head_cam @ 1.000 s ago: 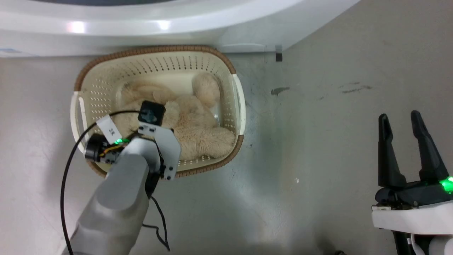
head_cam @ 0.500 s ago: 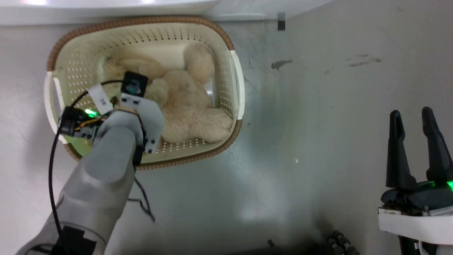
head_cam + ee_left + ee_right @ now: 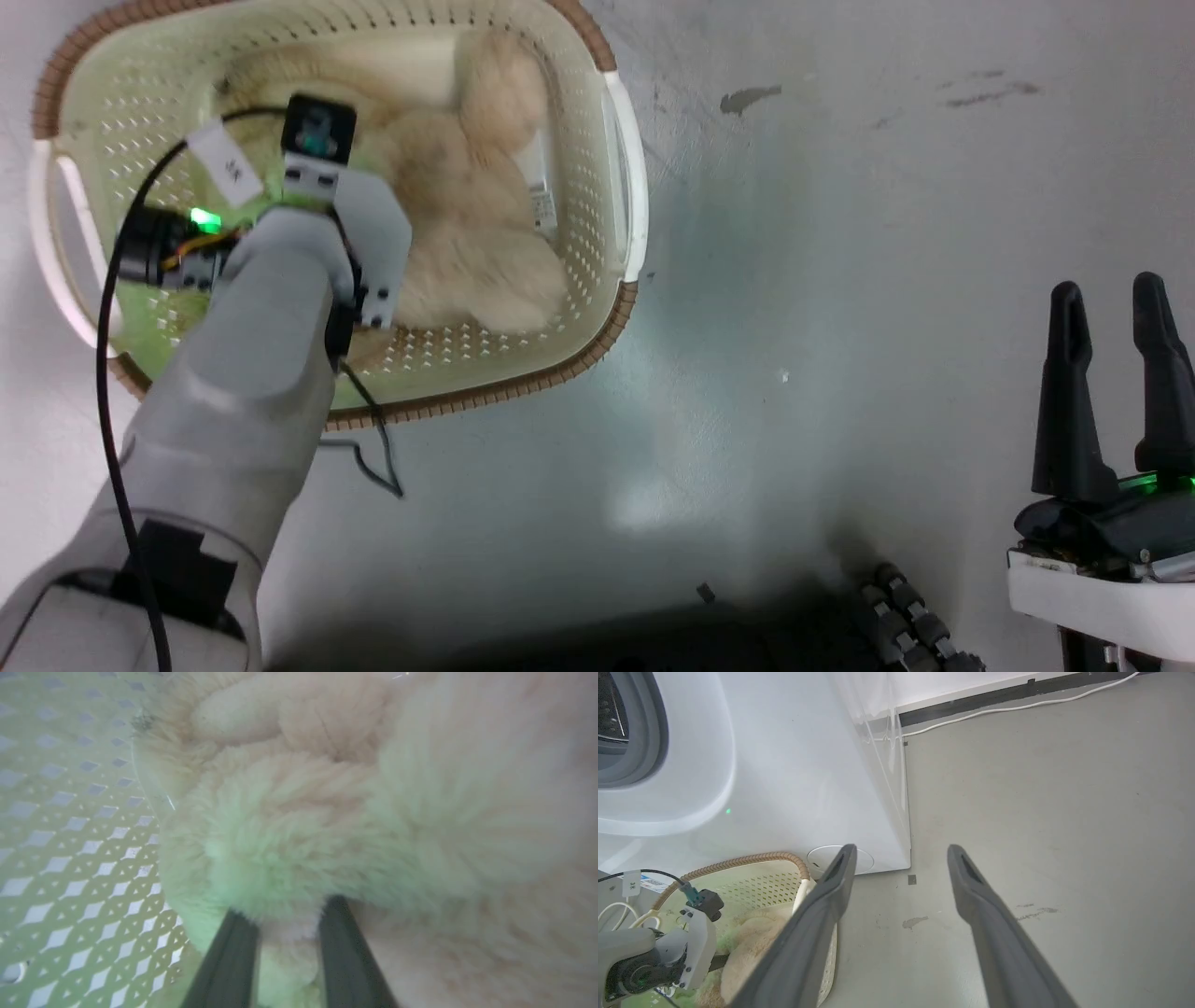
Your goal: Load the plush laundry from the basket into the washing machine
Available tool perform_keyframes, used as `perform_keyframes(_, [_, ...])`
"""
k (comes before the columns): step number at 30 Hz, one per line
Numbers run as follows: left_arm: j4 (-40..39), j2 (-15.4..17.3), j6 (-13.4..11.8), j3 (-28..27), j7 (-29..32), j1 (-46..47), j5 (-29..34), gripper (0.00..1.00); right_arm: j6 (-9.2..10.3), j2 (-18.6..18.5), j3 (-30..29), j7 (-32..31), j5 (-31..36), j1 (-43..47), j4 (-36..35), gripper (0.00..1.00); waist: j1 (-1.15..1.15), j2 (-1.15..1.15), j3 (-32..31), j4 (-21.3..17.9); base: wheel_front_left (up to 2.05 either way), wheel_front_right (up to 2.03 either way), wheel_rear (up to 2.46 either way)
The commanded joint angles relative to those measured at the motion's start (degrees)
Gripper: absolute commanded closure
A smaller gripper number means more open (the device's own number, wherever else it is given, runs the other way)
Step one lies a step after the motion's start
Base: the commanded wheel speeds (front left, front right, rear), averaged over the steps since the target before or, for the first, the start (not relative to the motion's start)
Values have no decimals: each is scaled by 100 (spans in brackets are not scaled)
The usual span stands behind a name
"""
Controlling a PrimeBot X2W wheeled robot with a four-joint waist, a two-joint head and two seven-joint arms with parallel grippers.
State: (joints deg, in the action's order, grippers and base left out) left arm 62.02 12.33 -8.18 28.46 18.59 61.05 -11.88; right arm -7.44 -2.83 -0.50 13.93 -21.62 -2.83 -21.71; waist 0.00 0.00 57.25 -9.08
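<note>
Two jaws of the left gripper (image 3: pixel 284 909) are pinched onto the plush laundry (image 3: pixel 467 196) in the basket (image 3: pixel 523 387); those of the right gripper (image 3: pixel 1108 289) are held apart, empty.

On floor (image 3: pixel 794 327) before washing machine (image 3: pixel 784 765): basket (image 3: pixel 625 168); in basket: plush laundry (image 3: pixel 467 215); right hand (image 3: pixel 1106 285) far right.
</note>
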Motion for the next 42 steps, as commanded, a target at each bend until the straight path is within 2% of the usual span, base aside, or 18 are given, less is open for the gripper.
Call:
perform_keyframes(1, [208,47,50,102,49,68,-44,100,-4,-5,19,66,-75,-77,-72,0,0,0,118,-18,0,0,0])
perform_keyframes(7, [227,121,131,166,94,310,-181,100,-5,-5,182,107,-208,-356,-42,0,0,0,284,-70,0,0,0])
perform_keyframes(12, [53,92,222,215,17,230,-228,100,-5,-5,270,107,-297,-657,198,0,0,0,52,-24,0,0,0])
perform_keyframes(26, [-423,11,514,433,-404,-429,-342,100,-5,-5,232,107,-408,-929,909,0,0,0,-1234,377,0,0,0])
perform_keyframes(42, [-1509,-334,687,159,-1781,-1604,-1011,100,-5,-5,57,107,-45,-444,1275,0,0,0,-2988,1255,0,0,0])
